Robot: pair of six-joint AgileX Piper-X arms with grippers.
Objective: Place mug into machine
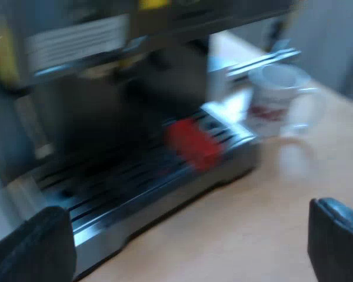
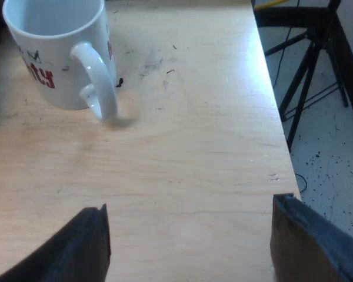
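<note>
The mug stands upright on the wooden table, just beside the espresso machine but not yet on its drip tray. It is white with red lettering, looks empty, and its handle is turned out toward our right gripper. That suits a grasp from this side, either on the handle or across the rim.

Our right gripper hovers over bare table near the mug, its two black fingers spread wide with nothing between them, so the pick has not begun. Our left gripper hangs in front of the drip tray, its fingers equally wide apart and empty. We judge it is placed there to watch the machine's front rather than to carry anything.

The main thing in the way is the red end reaching out over the tray's grate. We take it for the end of the holder's handle, probably locked into the machine's front, though we cannot make out the metal part. The mug must go in under or alongside it without knocking it. The table edge is close to the right of our right gripper, with dark tripod legs standing on the speckled floor beyond it. We should therefore keep the approach short and avoid swinging outward.
</note>
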